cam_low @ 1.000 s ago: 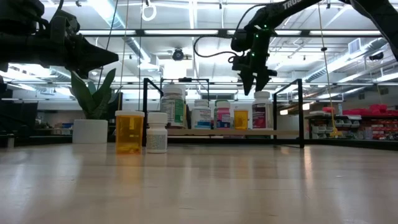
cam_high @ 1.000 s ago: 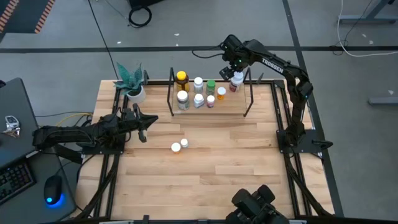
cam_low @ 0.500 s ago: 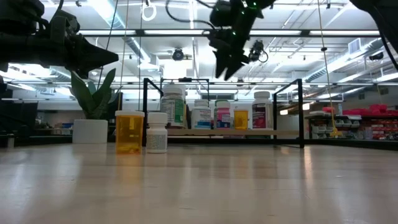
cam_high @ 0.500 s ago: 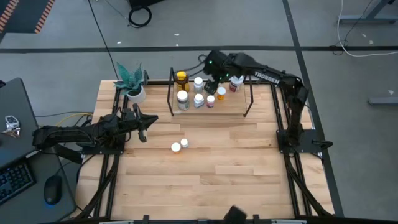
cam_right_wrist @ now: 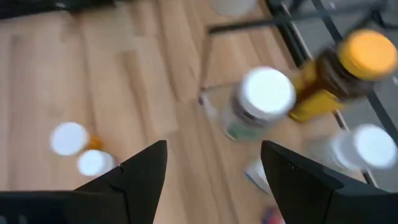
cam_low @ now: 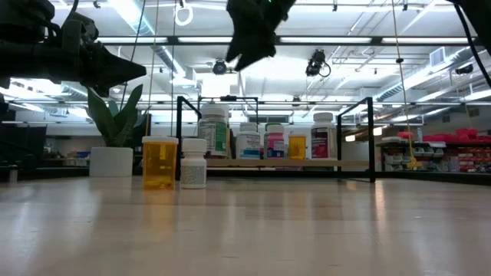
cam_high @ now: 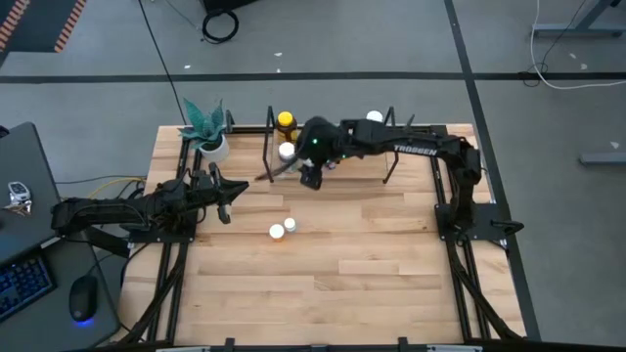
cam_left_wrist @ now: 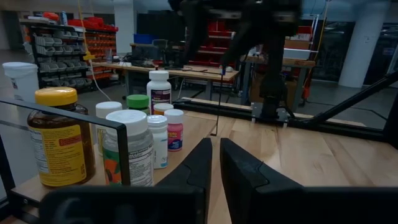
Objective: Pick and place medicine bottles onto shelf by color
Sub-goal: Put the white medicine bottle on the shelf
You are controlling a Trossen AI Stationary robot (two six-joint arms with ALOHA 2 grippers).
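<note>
The right claw (cam_high: pixel 311 177), open and empty, hangs over the shelf (cam_high: pixel 389 168); dropping carelessly could topple bottles (cam_high: pixel 286 152).

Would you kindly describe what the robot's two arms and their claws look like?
Both arms are dark, jointed links. The right arm carries white "TROSSEN" lettering and a small green light near its wrist. Each claw has two black, tapering fingers: the left claw shows wedge-shaped fingers, the right claw broad flat ones.
</note>
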